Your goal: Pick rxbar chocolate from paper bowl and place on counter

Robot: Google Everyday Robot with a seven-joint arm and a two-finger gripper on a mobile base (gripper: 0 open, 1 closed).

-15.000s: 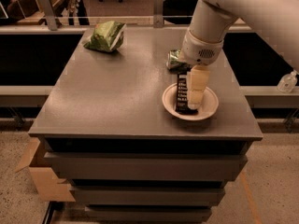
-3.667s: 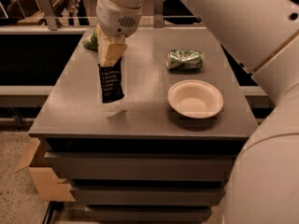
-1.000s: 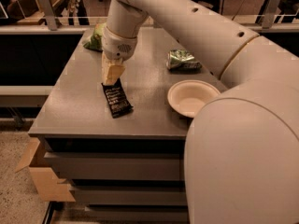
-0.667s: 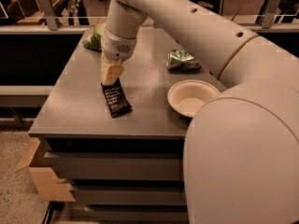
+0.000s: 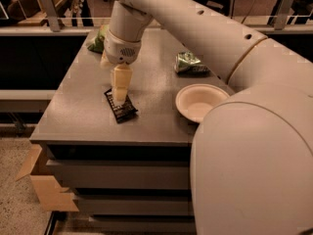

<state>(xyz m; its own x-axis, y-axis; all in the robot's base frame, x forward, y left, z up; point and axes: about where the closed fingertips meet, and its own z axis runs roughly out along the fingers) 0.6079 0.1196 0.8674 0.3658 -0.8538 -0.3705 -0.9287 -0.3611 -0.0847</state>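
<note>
The rxbar chocolate [image 5: 122,107], a dark flat wrapper with white text, lies flat on the grey counter [image 5: 78,106], left of the middle near the front edge. My gripper [image 5: 120,97] points down at a slant over the bar's far end, at or just above it. The white paper bowl [image 5: 198,102] stands empty on the counter's right side, well apart from the bar.
A crushed green shiny can [image 5: 188,62] lies behind the bowl. A green chip bag [image 5: 98,40] sits at the far left corner, partly behind my arm. My arm's large white body [image 5: 254,146] fills the right foreground. A cardboard box [image 5: 41,180] stands on the floor at the left.
The bar was in the bowl, then was carried left and held upright over the counter. Now it lies flat on the counter. In the last second the bar has visibly moved.
</note>
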